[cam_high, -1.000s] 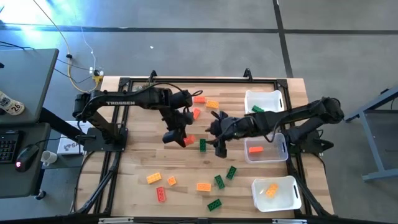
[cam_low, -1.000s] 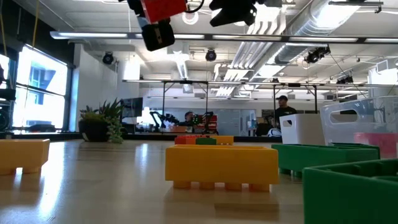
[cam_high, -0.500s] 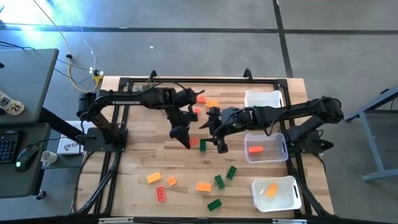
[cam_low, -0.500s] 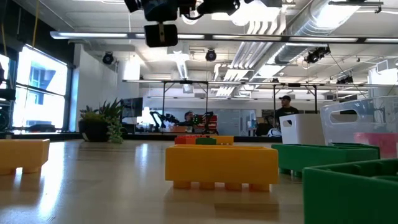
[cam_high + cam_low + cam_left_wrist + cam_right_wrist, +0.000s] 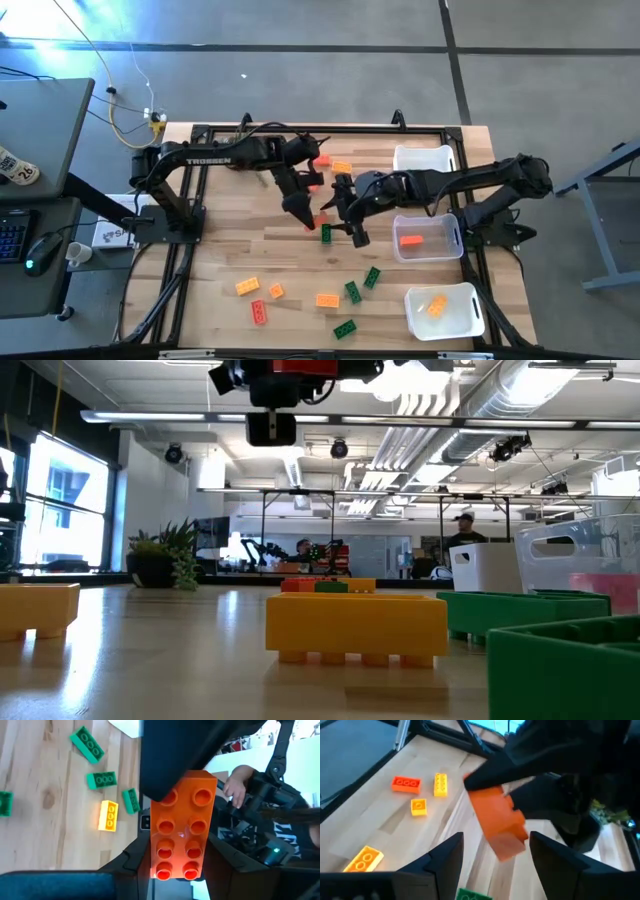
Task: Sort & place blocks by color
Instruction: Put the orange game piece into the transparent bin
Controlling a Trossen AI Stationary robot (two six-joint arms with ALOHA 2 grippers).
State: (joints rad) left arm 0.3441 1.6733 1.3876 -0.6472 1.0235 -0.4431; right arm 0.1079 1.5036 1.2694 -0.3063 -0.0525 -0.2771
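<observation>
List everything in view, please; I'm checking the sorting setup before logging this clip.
green blocks: four loose, centre and front of table; one in the far bin
yellow-orange blocks: four loose, three in front, one at the back; some in the front bin
red-orange blocks: at least two loose; one in the middle bin
white bins: three, along the table's right side
potted plant: one, green, room behind
people: at least two, far background
left gripper: shut on the held red-orange block, above table centre
right gripper: open, close beside it
</observation>
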